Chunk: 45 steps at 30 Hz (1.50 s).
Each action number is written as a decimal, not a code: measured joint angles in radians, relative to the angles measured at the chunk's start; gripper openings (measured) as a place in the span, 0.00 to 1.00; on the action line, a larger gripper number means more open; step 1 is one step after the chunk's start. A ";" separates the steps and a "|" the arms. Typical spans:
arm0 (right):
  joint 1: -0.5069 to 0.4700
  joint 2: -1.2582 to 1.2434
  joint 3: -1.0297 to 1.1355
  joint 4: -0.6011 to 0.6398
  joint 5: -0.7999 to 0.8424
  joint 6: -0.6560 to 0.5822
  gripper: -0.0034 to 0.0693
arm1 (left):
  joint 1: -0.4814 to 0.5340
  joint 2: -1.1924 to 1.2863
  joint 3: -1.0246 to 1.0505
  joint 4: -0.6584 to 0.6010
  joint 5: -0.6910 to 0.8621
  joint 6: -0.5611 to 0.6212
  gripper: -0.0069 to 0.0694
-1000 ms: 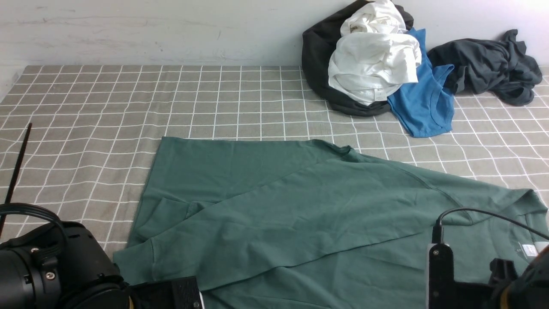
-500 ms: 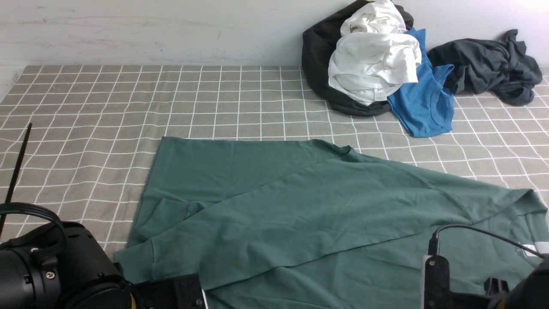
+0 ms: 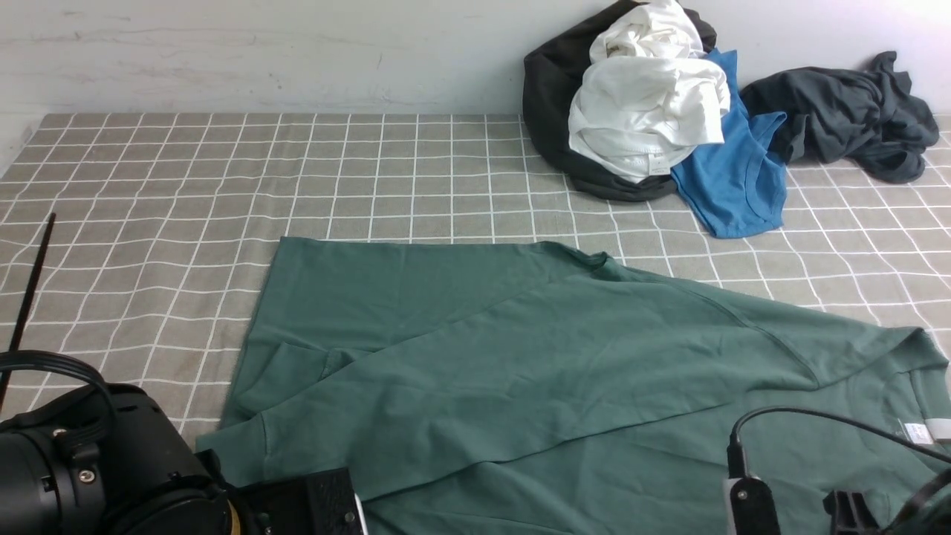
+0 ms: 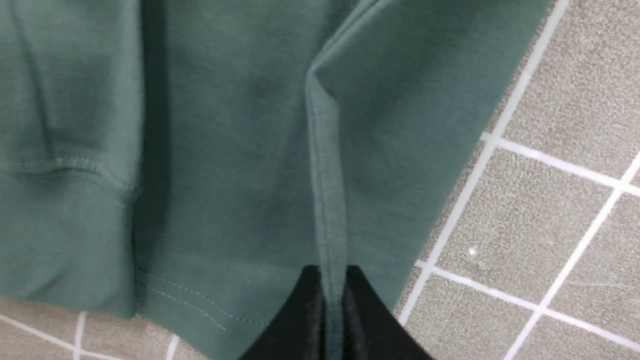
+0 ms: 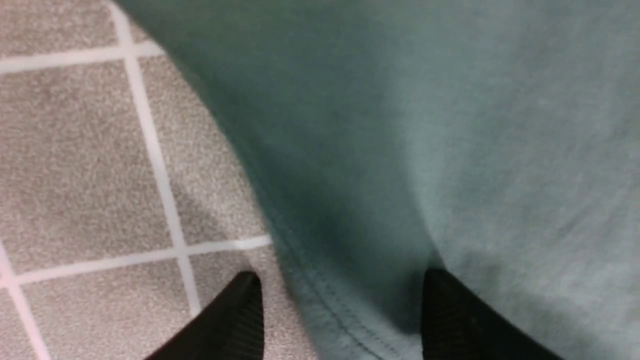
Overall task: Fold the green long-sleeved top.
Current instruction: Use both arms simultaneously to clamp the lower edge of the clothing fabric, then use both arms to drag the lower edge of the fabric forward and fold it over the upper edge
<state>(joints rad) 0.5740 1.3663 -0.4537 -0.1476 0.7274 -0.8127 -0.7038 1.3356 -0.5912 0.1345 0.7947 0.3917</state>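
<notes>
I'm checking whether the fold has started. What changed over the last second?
The right gripper drew back toward the robot, clearing the white neck label; its jaws now stand apart astride the edge of the green long-sleeved top. The left gripper, shut on a pinched fold of the top, edged slightly right. The top and the clothes pile behind lie as before.

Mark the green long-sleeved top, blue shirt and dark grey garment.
green long-sleeved top (image 3: 520,357): front view, on the sleeve laid across it
blue shirt (image 3: 732,186): front view, its middle
dark grey garment (image 3: 847,111): front view, its crumpled middle
</notes>
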 joint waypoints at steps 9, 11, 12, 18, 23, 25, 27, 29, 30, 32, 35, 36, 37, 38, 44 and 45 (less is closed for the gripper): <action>0.000 -0.001 0.003 -0.027 -0.025 0.093 0.30 | 0.000 0.000 0.000 0.000 -0.005 -0.001 0.08; 0.000 0.000 0.004 -0.030 -0.033 0.095 0.19 | 0.000 0.000 0.000 0.000 -0.005 -0.002 0.08; 0.000 0.000 0.004 -0.037 -0.040 0.096 0.12 | 0.000 0.000 0.000 0.000 -0.005 -0.002 0.08; 0.000 -0.002 -0.056 -0.043 0.038 0.096 0.07 | 0.002 0.000 -0.022 -0.001 0.051 -0.029 0.08; -0.063 -0.004 -0.226 -0.054 0.117 0.086 0.07 | 0.108 0.000 -0.164 -0.004 0.151 -0.051 0.09; -0.131 0.008 -0.317 -0.023 0.112 0.063 0.07 | 0.185 0.007 -0.244 -0.004 0.145 0.001 0.10; -0.224 0.057 -0.446 0.059 0.110 0.010 0.07 | 0.280 0.045 -0.364 -0.006 0.117 0.087 0.10; -0.291 0.109 -0.547 0.148 0.117 -0.051 0.07 | 0.333 0.095 -0.439 -0.015 0.106 0.135 0.11; -0.317 0.142 -0.598 0.191 0.127 -0.089 0.07 | 0.361 0.129 -0.498 -0.020 0.103 0.160 0.11; -0.353 0.213 -0.687 0.256 0.149 -0.152 0.07 | 0.390 0.202 -0.591 -0.023 0.098 0.200 0.11; -0.391 0.313 -0.812 0.315 0.175 -0.198 0.07 | 0.424 0.334 -0.735 -0.024 0.098 0.249 0.11; -0.401 0.344 -0.857 0.325 0.181 -0.200 0.07 | 0.431 0.374 -0.782 -0.024 0.097 0.258 0.11; -0.411 0.383 -0.900 0.334 0.188 -0.200 0.07 | 0.440 0.423 -0.840 -0.024 0.096 0.263 0.11; -0.423 0.438 -0.947 0.343 0.197 -0.201 0.07 | 0.450 0.481 -0.921 -0.024 0.096 0.268 0.11; -0.457 0.632 -1.108 0.370 0.207 -0.194 0.07 | 0.476 0.718 -1.174 -0.024 0.093 0.273 0.11; -0.458 0.653 -1.123 0.372 0.207 -0.185 0.07 | 0.477 0.742 -1.203 -0.025 0.090 0.273 0.11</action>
<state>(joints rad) 0.1156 2.0195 -1.5766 0.2240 0.9339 -0.9976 -0.2263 2.0779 -1.7940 0.1100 0.8848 0.6646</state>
